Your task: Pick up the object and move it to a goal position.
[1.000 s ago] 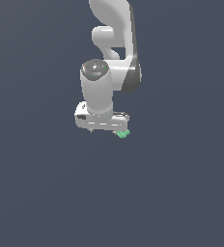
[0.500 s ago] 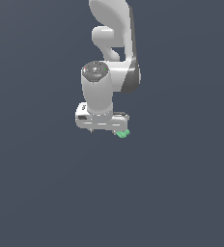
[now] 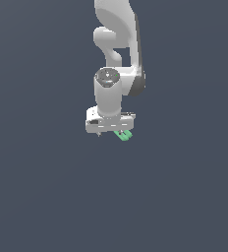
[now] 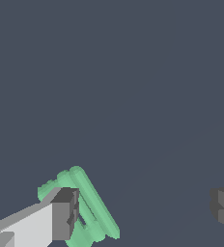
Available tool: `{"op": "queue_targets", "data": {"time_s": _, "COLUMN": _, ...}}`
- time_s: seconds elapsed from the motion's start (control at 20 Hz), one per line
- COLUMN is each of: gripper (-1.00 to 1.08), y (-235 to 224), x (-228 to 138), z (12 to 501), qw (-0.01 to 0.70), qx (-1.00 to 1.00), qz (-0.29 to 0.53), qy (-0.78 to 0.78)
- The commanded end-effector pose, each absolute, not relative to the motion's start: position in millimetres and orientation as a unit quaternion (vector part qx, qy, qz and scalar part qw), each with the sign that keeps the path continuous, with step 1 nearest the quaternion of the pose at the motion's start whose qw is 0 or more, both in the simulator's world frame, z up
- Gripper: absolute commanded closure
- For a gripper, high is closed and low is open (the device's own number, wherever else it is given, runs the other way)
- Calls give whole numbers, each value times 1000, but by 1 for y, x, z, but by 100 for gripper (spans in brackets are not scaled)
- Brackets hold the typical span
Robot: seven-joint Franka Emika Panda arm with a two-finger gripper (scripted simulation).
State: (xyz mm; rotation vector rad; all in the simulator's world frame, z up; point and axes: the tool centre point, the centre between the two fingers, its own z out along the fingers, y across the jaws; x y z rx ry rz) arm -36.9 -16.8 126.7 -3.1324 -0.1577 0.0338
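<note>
The pickup had not been made, as far as the pictures showed. The pincer (image 4: 138, 212) stood wide open, its two fingers (image 4: 61, 212) far apart, and held nothing. The green object (image 4: 87, 207) lay partly beneath one finger, off to that side and not centred in the gap; whether it actually touched could not be told. No goal marker was visible. What seemed left was closing on the object, lifting and carrying it. Compared with a second before, the arm (image 3: 111, 98) had shifted, while the object (image 3: 123, 136) under the pincer (image 3: 110, 132) looked essentially unmoved.
</note>
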Motion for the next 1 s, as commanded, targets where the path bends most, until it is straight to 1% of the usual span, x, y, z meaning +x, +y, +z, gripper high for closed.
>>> {"op": "queue_targets", "data": {"time_s": 0.0, "gripper": -92, "y": -8, "x": -48, "z": 116, "qw": 1, "qx": -996, "qz": 10, "qy": -89}}
{"op": "queue_targets", "data": {"time_s": 0.5, "gripper": -92, "y": 27, "x": -98, "z": 79, "qw": -1, "qx": -969, "qz": 3, "qy": -247}}
{"op": "queue_targets", "data": {"time_s": 0.95, "gripper": -92, "y": 40, "x": -121, "z": 67, "qw": 0, "qx": -950, "qz": 0, "qy": -311}}
